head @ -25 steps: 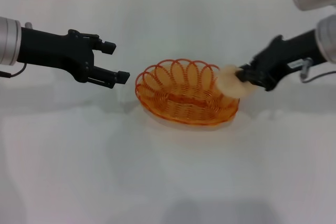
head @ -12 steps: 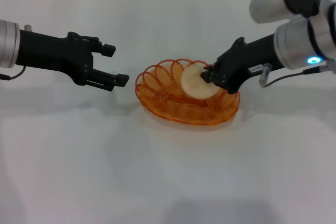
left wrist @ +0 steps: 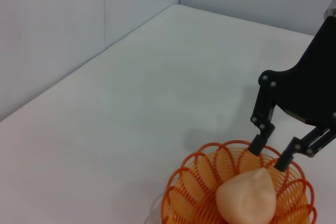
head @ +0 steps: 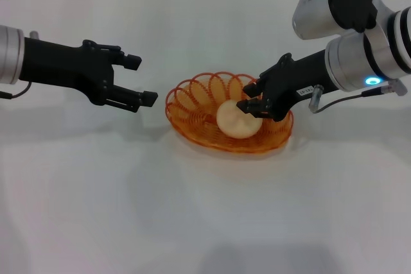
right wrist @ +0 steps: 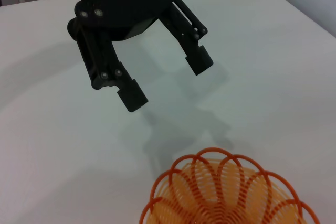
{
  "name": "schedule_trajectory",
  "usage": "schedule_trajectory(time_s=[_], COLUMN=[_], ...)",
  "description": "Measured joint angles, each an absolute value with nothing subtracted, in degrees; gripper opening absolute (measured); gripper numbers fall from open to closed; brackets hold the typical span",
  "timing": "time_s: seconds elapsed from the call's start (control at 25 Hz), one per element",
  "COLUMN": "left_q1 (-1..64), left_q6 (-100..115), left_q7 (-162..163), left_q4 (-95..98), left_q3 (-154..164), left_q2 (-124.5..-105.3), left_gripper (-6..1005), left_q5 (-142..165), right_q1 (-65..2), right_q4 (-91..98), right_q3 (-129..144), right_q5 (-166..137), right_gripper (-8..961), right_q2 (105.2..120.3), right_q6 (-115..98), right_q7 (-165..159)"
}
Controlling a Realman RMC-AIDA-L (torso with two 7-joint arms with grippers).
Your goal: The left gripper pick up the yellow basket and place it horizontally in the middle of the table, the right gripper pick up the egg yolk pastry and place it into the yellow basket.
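Now egg yolk pastry in yellow basket, touching barely open right claw, left claw wide.

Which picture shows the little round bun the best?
The head view: the egg yolk pastry sits whole inside the yellow basket, at the right claw. The left wrist view cuts its bottom off; the right wrist view misses it.

The left pincer hangs above the bench at the robot's left, its black forearm reaching in level from the left edge, and its two fingers are spread wide apart with nothing between them. The right pincer comes in from the right on a black forearm with a white label, behind it a silver segment with a lit ring; its fingers are barely parted, tips pointing left and slightly down
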State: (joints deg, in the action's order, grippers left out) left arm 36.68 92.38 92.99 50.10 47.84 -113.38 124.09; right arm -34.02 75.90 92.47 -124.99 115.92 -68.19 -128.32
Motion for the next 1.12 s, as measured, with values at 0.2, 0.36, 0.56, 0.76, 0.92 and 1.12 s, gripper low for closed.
schedule_trajectory(time_s=[0.2, 0.36, 0.56, 0.76, 0.92, 1.12], left_q1=[35.81, 35.12, 33.46, 32.04, 31.87, 32.28], left_q6=[92.44, 92.98, 95.77, 98.66, 100.71, 102.53], left_q7=[92.26, 91.57, 89.24, 87.96, 87.02, 86.58], left_q4=[50.09, 50.09, 50.1, 50.67, 50.8, 50.8], left_q3=[46.88, 46.5, 42.57, 39.67, 39.73, 40.42], left_q2=[-113.36, -113.22, -113.16, -113.14, -113.32, -113.69], left_gripper=[887, 887, 887, 887, 887, 887], left_q5=[123.77, 122.73, 120.59, 119.68, 119.31, 119.87], right_q1=[-33.53, -31.57, -26.72, -21.72, -20.34, -20.3], right_q4=[76.59, 77.31, 78.75, 81.77, 82.57, 82.55], right_q3=[92.36, 90.35, 86.43, 85.44, 84.73, 84.43], right_q5=[-124.97, -124.64, -118.61, -114.13, -113.97, -114.13], right_gripper=[282, 442, 666, 790, 808, 804], right_q2=[115.92, 115.89, 115.67, 115.64, 115.62, 115.59], right_q6=[-67.74, -67.32, -67.59, -68.72, -72.11, -74.85], right_q7=[-128.18, -128.1, -123.64, -118.44, -116.64, -115.03])
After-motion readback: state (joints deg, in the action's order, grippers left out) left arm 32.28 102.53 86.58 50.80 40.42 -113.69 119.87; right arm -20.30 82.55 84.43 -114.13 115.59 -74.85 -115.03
